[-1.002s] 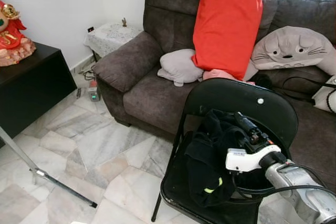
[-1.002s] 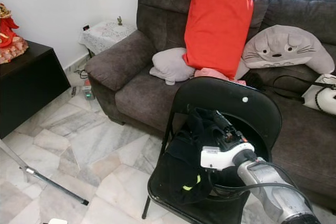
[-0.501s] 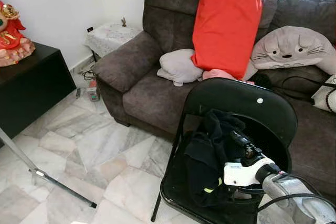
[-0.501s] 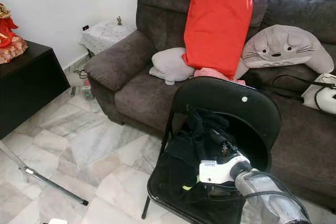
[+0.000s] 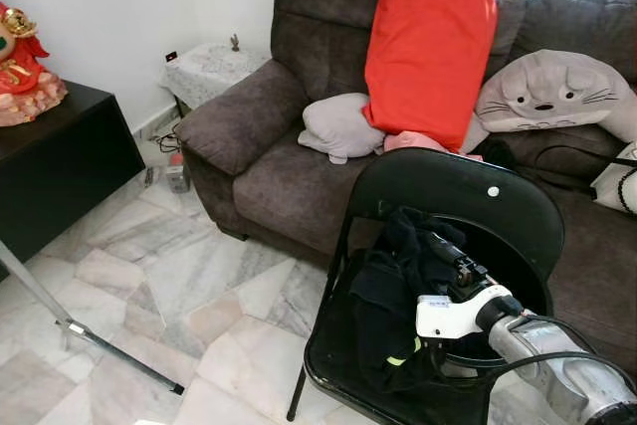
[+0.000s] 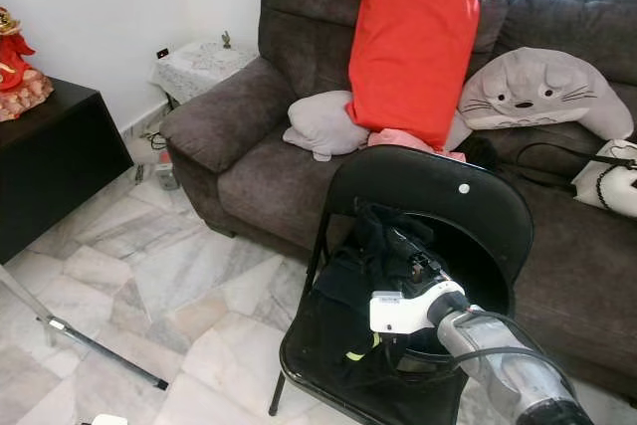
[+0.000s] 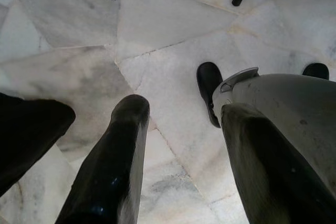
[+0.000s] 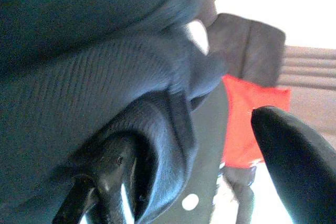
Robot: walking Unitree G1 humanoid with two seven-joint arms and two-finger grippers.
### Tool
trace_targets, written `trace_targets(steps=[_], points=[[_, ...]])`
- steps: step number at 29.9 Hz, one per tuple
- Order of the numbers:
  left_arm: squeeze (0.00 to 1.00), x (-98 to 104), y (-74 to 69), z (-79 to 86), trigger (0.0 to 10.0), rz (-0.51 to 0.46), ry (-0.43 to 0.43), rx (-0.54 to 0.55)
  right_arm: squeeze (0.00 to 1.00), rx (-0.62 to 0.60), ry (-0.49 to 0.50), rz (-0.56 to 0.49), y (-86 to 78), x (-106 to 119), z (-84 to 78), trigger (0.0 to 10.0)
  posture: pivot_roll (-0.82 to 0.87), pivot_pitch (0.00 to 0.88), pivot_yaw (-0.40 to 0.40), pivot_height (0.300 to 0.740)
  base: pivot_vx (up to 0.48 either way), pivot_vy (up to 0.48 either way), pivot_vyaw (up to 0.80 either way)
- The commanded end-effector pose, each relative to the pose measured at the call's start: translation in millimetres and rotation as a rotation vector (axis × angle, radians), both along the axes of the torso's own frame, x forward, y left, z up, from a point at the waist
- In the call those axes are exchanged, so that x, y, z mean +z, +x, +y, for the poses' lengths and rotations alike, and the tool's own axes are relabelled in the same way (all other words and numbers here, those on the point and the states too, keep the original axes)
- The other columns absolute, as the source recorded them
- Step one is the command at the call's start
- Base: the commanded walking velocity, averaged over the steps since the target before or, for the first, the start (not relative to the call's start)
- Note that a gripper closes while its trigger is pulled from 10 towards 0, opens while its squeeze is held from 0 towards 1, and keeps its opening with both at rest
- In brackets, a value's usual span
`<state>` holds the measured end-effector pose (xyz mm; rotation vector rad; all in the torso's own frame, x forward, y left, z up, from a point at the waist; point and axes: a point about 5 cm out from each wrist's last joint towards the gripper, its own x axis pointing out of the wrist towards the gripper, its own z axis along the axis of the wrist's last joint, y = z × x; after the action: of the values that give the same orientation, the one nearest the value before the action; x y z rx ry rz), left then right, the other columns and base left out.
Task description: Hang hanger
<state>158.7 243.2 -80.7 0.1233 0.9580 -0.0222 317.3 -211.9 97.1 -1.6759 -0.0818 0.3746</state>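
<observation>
A black garment lies bunched on the seat of a black folding chair in front of the sofa. My right gripper reaches into the top of the garment, so one of its tips is buried in the folds. In the right wrist view one black finger stands apart from the other, shiny black one that the dark ribbed cloth wraps around. My left gripper hangs open above the marble floor, beside my own foot.
A brown sofa with a red pillow and grey cushions stands behind the chair. A black cabinet is at the left. A metal stand leg crosses the marble floor.
My right arm dipped lower into the garment, then came up slightly and shifted a little left. The garment and chair have stayed put.
</observation>
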Motion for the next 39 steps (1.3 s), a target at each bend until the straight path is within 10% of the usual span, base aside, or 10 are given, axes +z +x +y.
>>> trace_targets(steps=[1,27,28,39], points=[[0.00,-2,-5.7,1.6,10.0,0.022,0.007,0.003,0.00,-0.039,-0.017,0.007,-1.2,-5,-4.7,10.0,0.03,0.081,0.025,0.740,0.000,0.000,0.00],[0.00,-2,-5.7,1.2,10.0,0.023,0.009,0.000,0.00,0.054,0.026,0.052,0.0,-16,14.2,9.9,0.03,0.083,0.025,0.740,0.000,0.000,0.00],[0.00,-2,-5.7,1.2,10.0,0.023,0.009,0.001,0.00,0.054,0.024,0.051,0.4,-16,13.7,0.0,0.03,0.085,0.025,0.740,0.000,0.000,0.00],[0.00,-2,-5.2,1.2,10.0,0.021,0.009,0.003,0.00,0.039,0.028,0.041,3.8,-15,10.3,0.0,0.03,0.085,0.025,0.740,0.000,0.000,0.00]])
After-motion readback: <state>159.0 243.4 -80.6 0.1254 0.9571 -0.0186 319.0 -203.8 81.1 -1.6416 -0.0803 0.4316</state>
